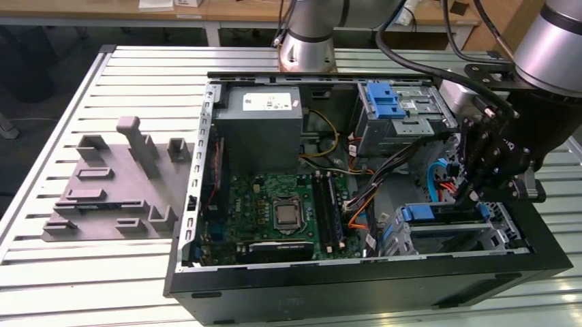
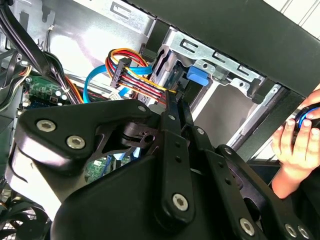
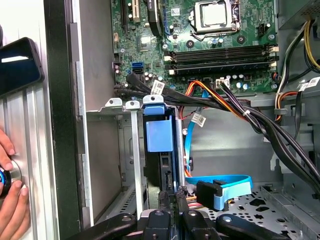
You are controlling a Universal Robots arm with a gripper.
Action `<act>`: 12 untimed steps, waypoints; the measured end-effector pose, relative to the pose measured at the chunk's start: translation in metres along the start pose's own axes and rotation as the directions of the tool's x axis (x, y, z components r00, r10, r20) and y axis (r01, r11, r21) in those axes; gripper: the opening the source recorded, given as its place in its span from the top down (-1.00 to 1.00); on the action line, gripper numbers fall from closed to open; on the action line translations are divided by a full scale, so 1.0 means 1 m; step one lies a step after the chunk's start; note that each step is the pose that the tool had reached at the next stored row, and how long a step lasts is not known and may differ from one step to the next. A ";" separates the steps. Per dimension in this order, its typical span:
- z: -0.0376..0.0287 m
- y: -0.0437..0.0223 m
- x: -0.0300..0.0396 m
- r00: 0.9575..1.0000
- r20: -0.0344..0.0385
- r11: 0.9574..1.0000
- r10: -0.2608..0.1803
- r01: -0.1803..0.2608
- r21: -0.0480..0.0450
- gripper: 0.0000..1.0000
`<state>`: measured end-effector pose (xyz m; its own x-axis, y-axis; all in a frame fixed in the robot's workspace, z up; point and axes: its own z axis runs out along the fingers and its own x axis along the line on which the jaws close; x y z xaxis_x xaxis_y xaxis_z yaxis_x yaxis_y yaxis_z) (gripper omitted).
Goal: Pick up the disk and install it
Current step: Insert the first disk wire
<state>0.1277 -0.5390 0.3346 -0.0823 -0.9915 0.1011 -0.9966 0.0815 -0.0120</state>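
First wrist view puts your gripper (image 3: 170,200) nearest, fingers clenched together at the edge of the disk (image 3: 159,135), which stands seated in its drive cage (image 3: 131,150); beyond it, cables, then the motherboard (image 3: 200,40).

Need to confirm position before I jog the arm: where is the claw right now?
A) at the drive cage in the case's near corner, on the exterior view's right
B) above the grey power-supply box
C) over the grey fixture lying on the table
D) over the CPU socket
A: in the exterior view the claw hangs at the drive cage, and the first wrist view shows the blue-framed disk in that cage just ahead of it.
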 end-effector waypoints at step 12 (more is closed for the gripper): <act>0.0004 0.0000 0.0000 1.000 0.005 1.000 0.001 -0.001 0.000 0.68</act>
<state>0.1277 -0.5391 0.3342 -0.0833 -0.9919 0.0964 -0.9965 0.0826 -0.0116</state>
